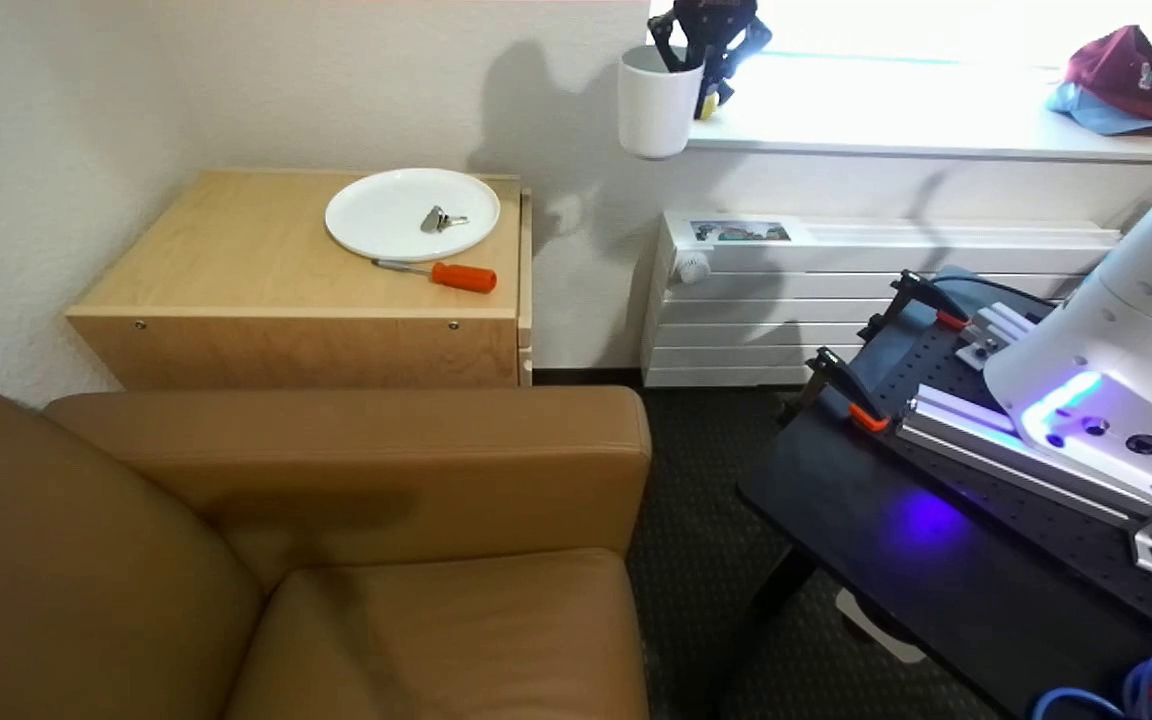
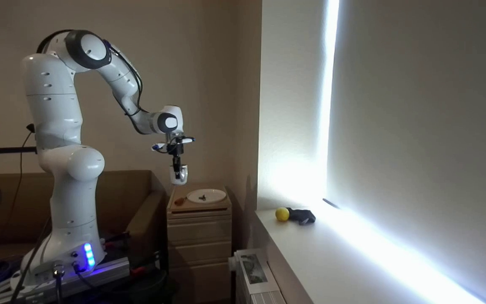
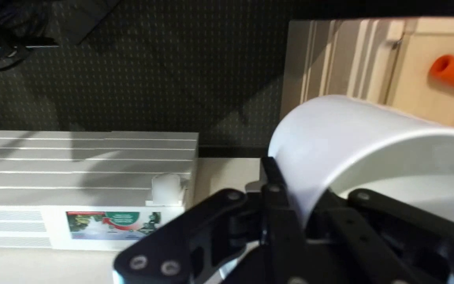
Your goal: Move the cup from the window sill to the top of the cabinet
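The white cup (image 1: 654, 112) hangs upright in the air, held by my gripper (image 1: 688, 68). In the wrist view the cup (image 3: 341, 126) is pinched at its wall by the gripper (image 3: 298, 193), one finger outside and one inside the rim. In an exterior view the cup (image 2: 174, 176) and gripper (image 2: 177, 171) appear above the cabinet's near edge. The white window sill (image 1: 866, 110) is brightly lit; it also shows in an exterior view (image 2: 310, 261). The tan cabinet (image 1: 246, 250) has a flat top; its drawer fronts (image 2: 199, 232) also show.
On the cabinet lie a white plate (image 1: 376, 215) with keys (image 1: 441, 220) and an orange screwdriver (image 1: 464, 277). A yellow ball (image 2: 282, 214) and dark item (image 2: 302, 216) lie on the sill, as do caps (image 1: 1121, 80). A radiator (image 1: 736, 300) and brown armchair (image 1: 386, 430) stand nearby.
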### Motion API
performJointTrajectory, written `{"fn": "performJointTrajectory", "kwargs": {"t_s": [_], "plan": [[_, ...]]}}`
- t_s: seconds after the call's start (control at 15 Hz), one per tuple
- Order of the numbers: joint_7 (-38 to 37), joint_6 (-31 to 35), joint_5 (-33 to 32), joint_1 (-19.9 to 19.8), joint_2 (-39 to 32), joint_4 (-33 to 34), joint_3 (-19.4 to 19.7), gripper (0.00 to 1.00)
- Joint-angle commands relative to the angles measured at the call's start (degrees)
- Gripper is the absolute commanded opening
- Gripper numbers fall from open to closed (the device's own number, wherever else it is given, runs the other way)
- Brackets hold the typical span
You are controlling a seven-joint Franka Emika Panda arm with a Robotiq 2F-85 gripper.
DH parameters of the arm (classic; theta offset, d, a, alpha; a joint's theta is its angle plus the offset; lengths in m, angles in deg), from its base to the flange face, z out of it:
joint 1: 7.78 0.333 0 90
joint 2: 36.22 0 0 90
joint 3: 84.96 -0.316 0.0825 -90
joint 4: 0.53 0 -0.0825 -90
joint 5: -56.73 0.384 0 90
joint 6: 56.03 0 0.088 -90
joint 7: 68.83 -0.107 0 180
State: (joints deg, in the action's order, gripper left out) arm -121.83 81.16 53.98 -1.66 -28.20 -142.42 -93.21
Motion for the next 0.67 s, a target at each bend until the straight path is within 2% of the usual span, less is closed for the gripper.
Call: {"fn": "performJointTrajectory", "kwargs": {"t_s": [0.0,0.2,0.27,0.4,0.6], "plan": [[0.03,-0.23,0.48,0.93,0.84,0.22,-2.04,0.05],[0.41,-0.42,1.06,2.24,2.52,0.16,-3.48,0.05],[0.73,-0.43,1.06,2.09,2.54,0.16,-3.26,0.01],[0.46,1.12,1.93,2.5,-0.78,1.31,-3.66,0.01],[-1.36,3.08,5.41,5.57,-7.48,6.78,-6.59,0.01]]}}
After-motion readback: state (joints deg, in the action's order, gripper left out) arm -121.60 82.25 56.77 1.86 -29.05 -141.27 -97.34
